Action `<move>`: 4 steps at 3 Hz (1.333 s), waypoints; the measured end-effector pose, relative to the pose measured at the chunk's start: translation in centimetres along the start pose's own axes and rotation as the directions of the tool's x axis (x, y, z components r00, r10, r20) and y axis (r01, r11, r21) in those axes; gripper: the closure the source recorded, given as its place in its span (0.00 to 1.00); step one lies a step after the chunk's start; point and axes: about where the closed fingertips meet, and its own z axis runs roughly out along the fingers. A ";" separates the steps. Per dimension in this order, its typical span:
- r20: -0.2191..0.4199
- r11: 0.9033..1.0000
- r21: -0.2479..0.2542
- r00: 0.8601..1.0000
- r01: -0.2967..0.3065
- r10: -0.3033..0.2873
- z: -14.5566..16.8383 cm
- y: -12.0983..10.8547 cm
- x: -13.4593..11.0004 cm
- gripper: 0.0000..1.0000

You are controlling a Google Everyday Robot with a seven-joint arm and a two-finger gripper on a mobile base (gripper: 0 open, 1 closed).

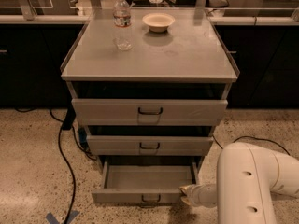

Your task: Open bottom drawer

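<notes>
The bottom drawer [140, 196] is the lowest of three in a grey metal cabinet. It stands pulled out, its plain grey tray open to view, with a small dark handle [150, 199] at the centre of its slim front. My gripper [187, 196] is at the drawer's front right corner, right against the front panel's right end. My white arm [247, 185] fills the lower right and hides what is behind it.
The middle drawer [149, 146] and top drawer [149, 111] are shut. A water bottle [122, 21] and a shallow bowl [159, 21] stand on the cabinet top. Black cables [63, 148] run over the speckled floor at left; blue tape [58, 217] marks the floor.
</notes>
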 end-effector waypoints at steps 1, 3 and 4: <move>0.000 1.000 0.000 1.000 0.000 0.000 0.0 0.0 0.0 1.00; -0.007 1.000 -0.023 1.000 -0.007 0.007 0.0 0.5 0.1 1.00; -0.007 0.999 -0.030 1.000 -0.010 0.009 0.0 0.6 -0.1 1.00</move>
